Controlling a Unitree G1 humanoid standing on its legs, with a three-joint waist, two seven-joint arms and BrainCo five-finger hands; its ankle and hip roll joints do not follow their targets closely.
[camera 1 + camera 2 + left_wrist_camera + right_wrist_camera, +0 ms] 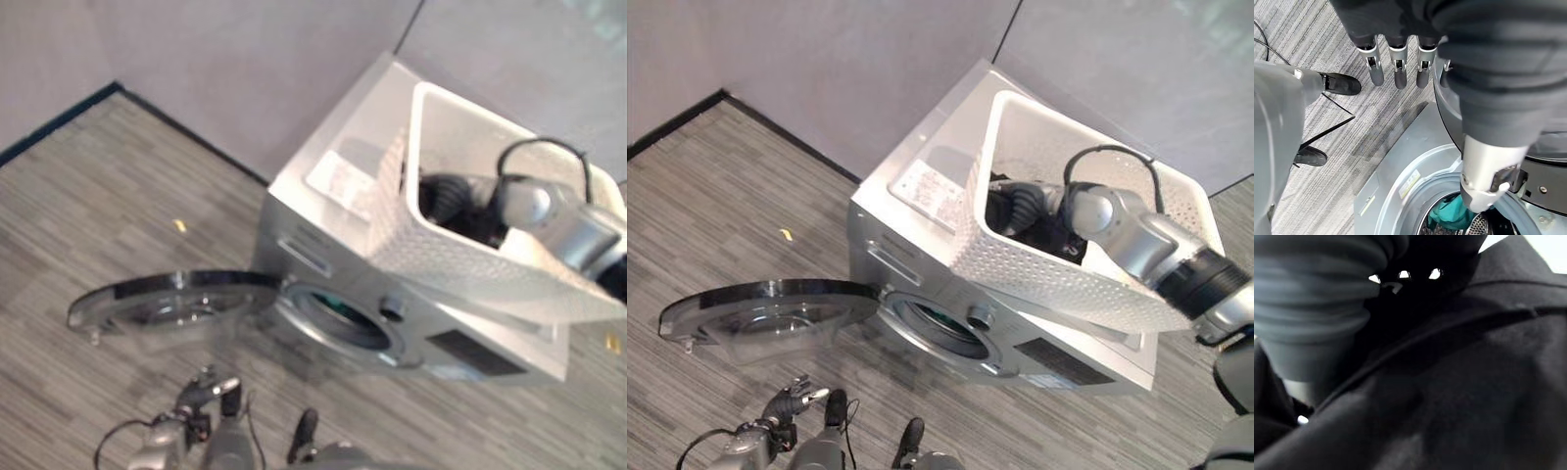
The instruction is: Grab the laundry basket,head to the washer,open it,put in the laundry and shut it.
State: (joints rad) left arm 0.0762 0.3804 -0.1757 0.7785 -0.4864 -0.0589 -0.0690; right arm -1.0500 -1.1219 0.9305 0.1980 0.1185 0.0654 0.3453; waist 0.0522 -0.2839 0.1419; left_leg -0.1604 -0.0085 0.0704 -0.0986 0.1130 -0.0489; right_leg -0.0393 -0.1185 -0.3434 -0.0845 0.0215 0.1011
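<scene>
The basket (1058, 264) sat atop the washer (921, 245), whose door (764, 308) hung open. The right hand (1019, 208) was buried in dark laundry (1058, 235) inside the basket, grip unreadable; the left hand (1396, 68) hung slack-fingered, empty, before the drum. Loading step, I judged: next, lift a garment down into the drum.

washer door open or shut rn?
Open: the washer door is swung out flat to the side, and the drum opening is exposed.

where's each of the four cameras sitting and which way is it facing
Left eye view: on the head, looking down at the washer, its open door and the laundry basket on top.
Right eye view: same head and scene; right hand reaches into the basket.
Left wrist view: on the left wrist, past the left hand to the drum opening.
Right wrist view: on the right wrist, against dark laundry.
Shared by all but the right wrist view: washer.
</scene>
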